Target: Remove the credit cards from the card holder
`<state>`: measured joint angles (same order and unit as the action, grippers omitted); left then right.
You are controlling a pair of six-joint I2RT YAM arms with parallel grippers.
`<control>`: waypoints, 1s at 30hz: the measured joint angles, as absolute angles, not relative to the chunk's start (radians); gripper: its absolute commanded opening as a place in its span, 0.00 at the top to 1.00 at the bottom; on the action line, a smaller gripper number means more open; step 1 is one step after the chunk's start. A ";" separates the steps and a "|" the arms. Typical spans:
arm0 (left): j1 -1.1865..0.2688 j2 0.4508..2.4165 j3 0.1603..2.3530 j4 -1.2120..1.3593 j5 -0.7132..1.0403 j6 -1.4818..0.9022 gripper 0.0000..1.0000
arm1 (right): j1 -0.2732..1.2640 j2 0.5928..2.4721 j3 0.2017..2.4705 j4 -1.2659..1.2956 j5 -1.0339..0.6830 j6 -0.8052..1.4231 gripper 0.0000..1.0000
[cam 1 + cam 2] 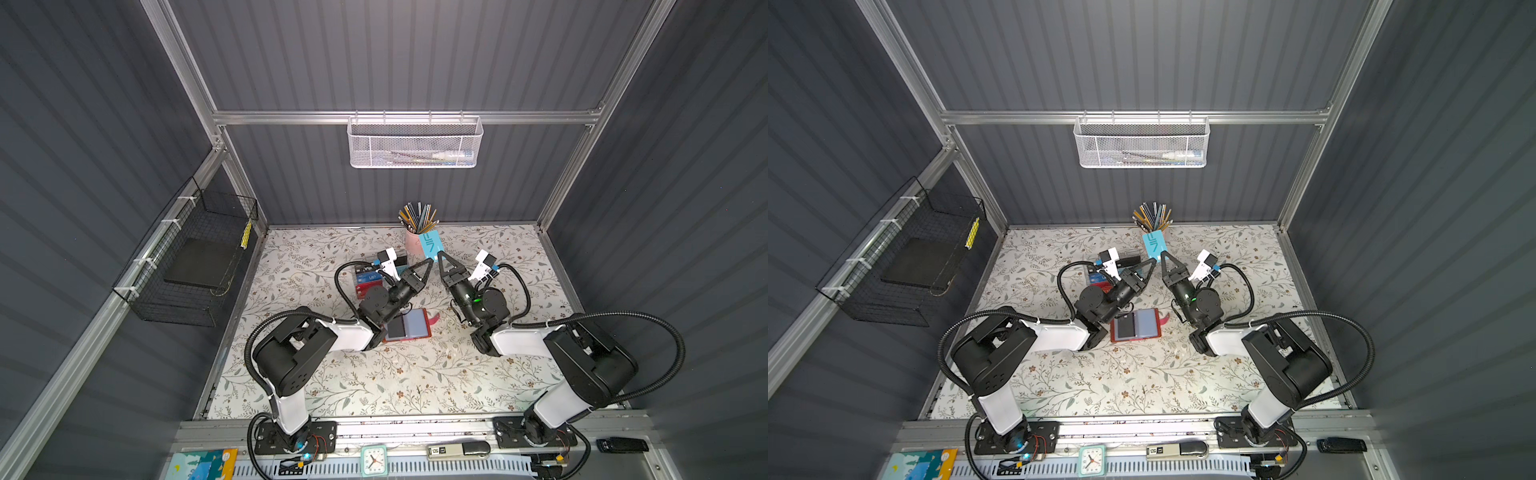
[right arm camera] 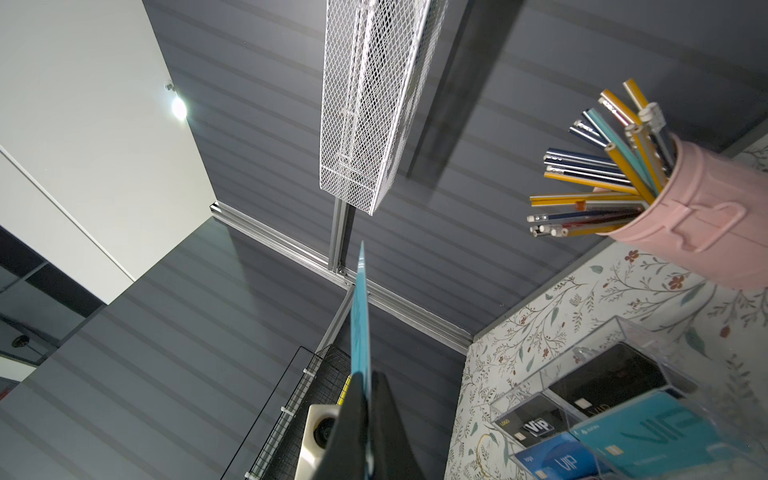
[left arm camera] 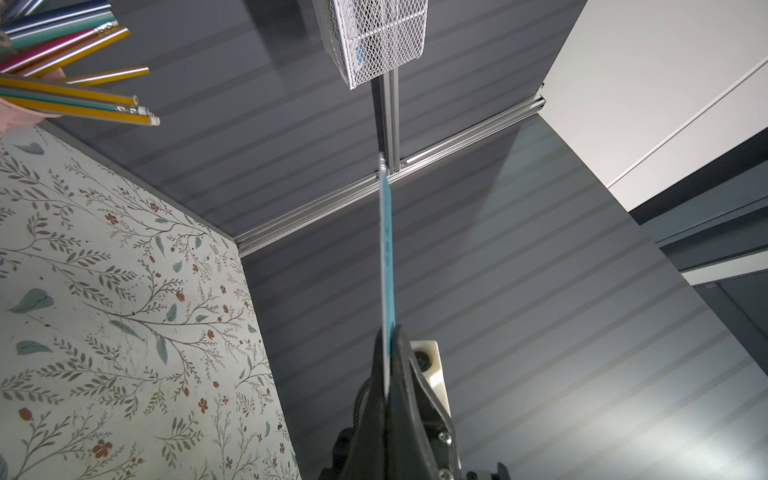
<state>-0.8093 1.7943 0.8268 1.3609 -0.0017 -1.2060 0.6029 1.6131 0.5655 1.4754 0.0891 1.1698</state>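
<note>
Left pincer [image 1: 430, 262] clamped on teal card [image 1: 430, 244], right pincer [image 1: 440, 254] likewise

"VIP": teal card [image 1: 430, 244] | "Vip": black card [image 2: 536, 426], clear box [image 2: 540, 374] | "VIP": blue card [image 2: 565, 459], same box

Both top views: high overhead at the front edge, looking down toward the back wall. Whole floral desk [image 1: 374, 386] in frame, nearly identical. Wrist views: low, close, angled upward along an edge-on teal card [image 3: 386, 257]. Both share the white mesh basket [image 3: 374, 37] and pencils [image 3: 75, 95].
</note>
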 measured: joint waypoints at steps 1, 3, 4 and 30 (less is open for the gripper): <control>-0.809 1.792 0.828 1.351 -0.001 -1.203 1.00 | 0.603 1.621 0.566 1.477 0.089 1.171 0.84; -0.808 1.783 0.831 1.316 0.000 -1.188 1.00 | 0.603 1.629 0.566 1.476 0.088 1.172 0.76; -0.809 1.773 0.836 1.287 0.005 -1.177 1.00 | 0.603 1.630 0.566 1.473 0.085 1.175 0.70; -0.595 1.496 1.347 -0.209 0.197 -0.393 1.00 | 0.539 1.048 0.651 0.569 -0.158 0.838 0.01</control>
